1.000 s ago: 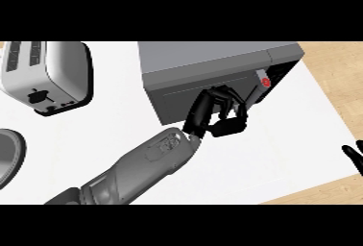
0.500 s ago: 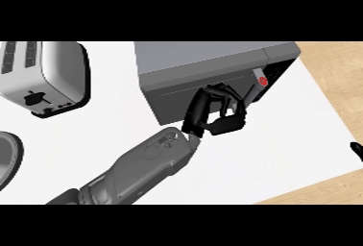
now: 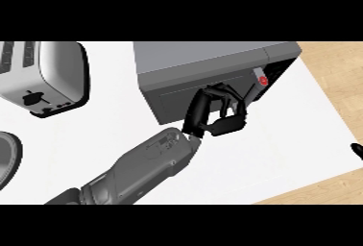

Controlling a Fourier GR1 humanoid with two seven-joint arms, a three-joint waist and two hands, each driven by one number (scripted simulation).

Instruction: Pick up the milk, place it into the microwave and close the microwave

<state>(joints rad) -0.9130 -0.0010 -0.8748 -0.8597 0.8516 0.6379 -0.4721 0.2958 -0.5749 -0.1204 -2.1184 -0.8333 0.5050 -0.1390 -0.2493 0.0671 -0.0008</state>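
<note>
While my left hand [image 3: 225,121], curled and holding nothing, is touching the microwave door [image 3: 170,98] at frame centre, I am probably closing it; next, pushing it flush.

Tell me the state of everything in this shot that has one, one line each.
Microwave, door looks shut or nearly so.
Left hand, fingers curled, against the microwave's front.
Right hand, only a tip shows at the right edge, state unclear.
Toaster, nothing sticking out of its slots.
</note>
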